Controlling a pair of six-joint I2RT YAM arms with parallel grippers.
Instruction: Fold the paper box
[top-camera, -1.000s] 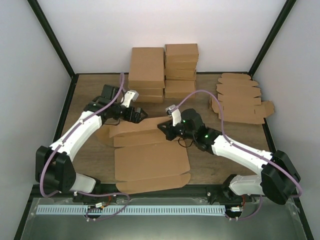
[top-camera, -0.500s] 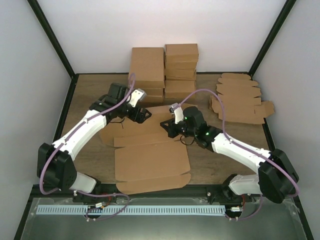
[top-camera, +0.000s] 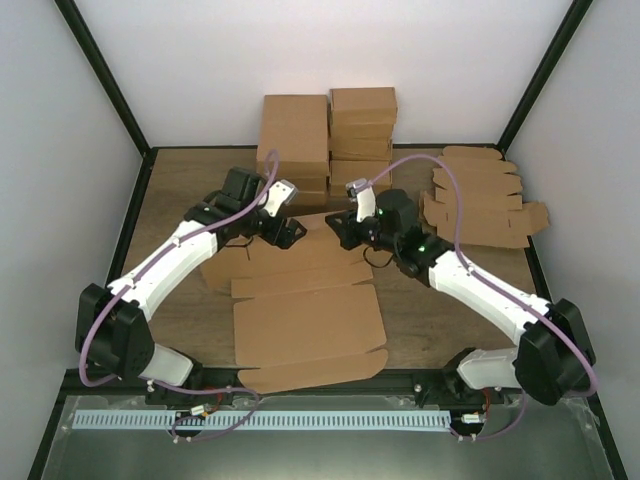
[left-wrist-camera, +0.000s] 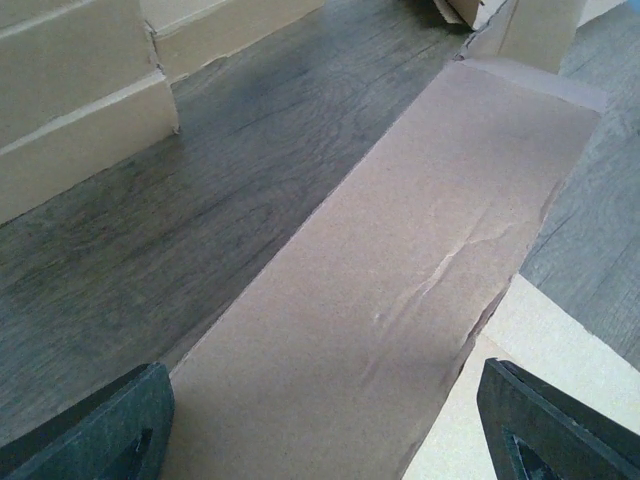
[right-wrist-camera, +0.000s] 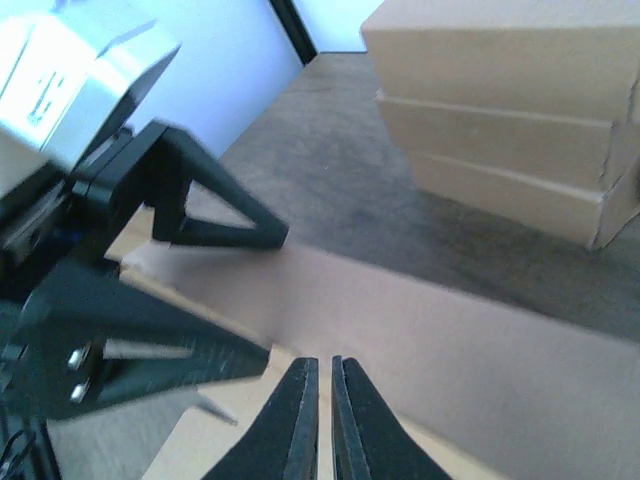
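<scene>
Brown card: the box blank (top-camera: 305, 325) lies flat on the table (top-camera: 430, 320), nearer the arm bases than either end effector, lid flap toward the near edge. Its far strip (left-wrist-camera: 400, 300) has its long axis L–R across the table and sits by the two grippers, both near its middle.

Left gripper (top-camera: 284, 233): jaws wide apart, nothing gripped. In the wrist view the strip passes btwn its fingers (left-wrist-camera: 90, 435) and runs straight ahead of the palm. A crease mark shows mid-strip.

Right gripper (top-camera: 341, 230): jaws narrow, only a slit btwn them. The tips sit at the strip's lower edge, w/ the strip directly ahead and slanting off to their right. Whether card is nipped in the slit cannot be told. The left gripper shows just left of these tips, near, not touching.

Judgement: both arms are abt equally close to the strip. The next move prob. turns on raising it along its L–R fold line.

Beyond the grippers: stack of folded boxes (top-camera: 330, 130). Further right of them: pile of flat blanks (top-camera: 480, 195). No brand, label or legible text on any card or arm.
</scene>
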